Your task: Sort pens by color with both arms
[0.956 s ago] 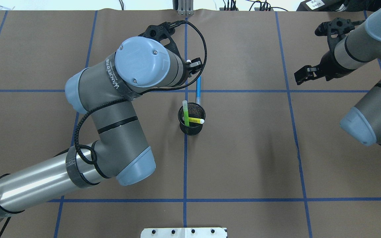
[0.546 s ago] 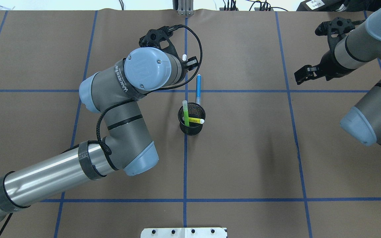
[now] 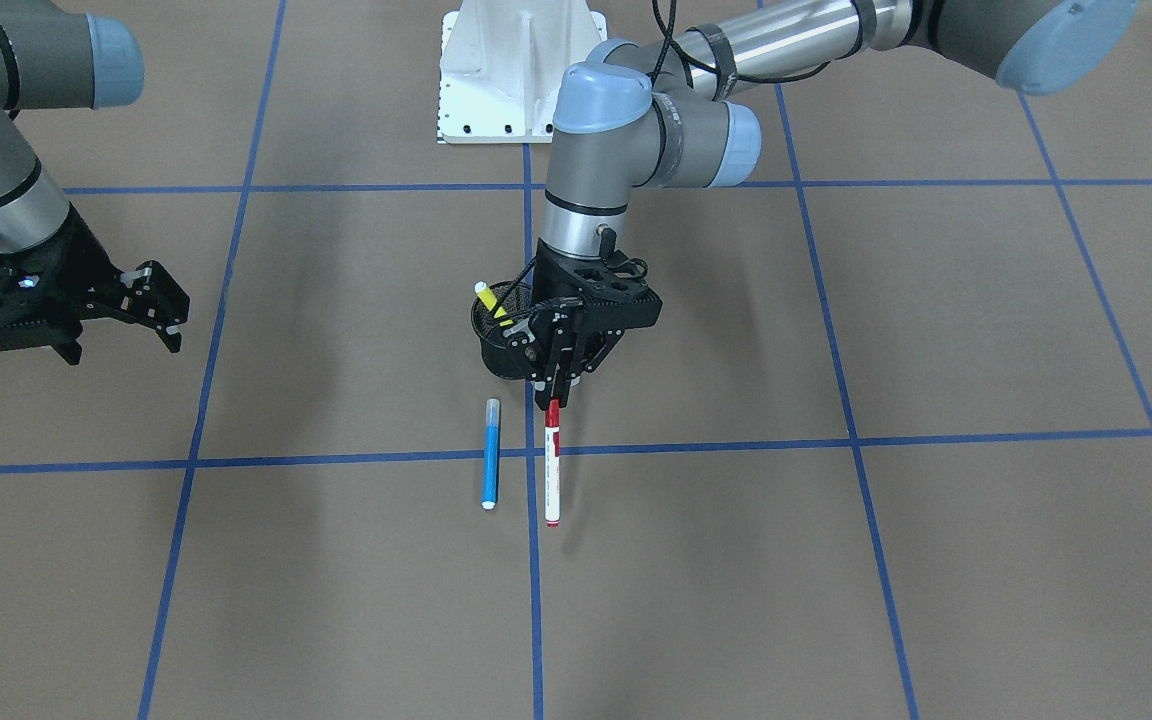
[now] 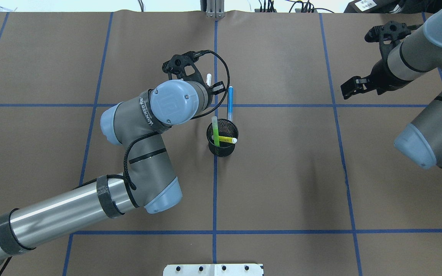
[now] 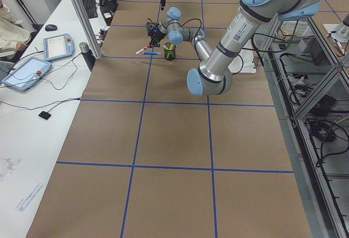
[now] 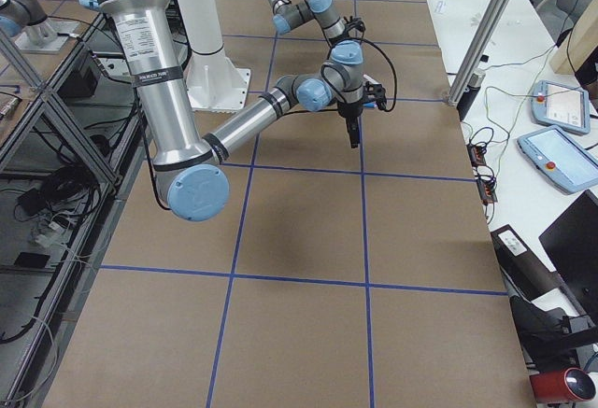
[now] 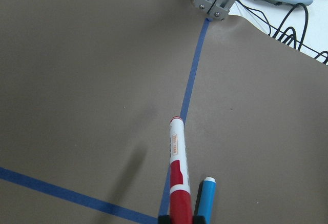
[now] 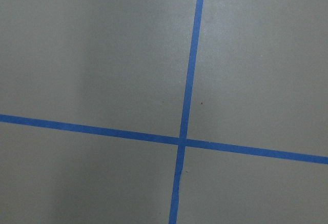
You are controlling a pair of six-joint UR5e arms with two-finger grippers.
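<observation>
Jutting from between left fingers [image 3: 556, 360], red-capped pen [image 3: 552, 465], cap pinched.

Four pens [image 3: 490, 455], one cup [image 4: 223, 150] (two arms [image 4: 144, 161])

left hand [image 3: 553, 392] grips the red-capped pen [image 3: 552, 470] beside the flat-lying blue pen [image 3: 490, 455]. a green pen [image 4: 215, 132] and a yellow pen [image 4: 226, 139] lean in the cup [image 4: 225, 152].

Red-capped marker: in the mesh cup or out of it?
Out. The red-capped marker sticks out of the shut left pincer, clear of the mesh cup, beside the blue marker on the table.
</observation>
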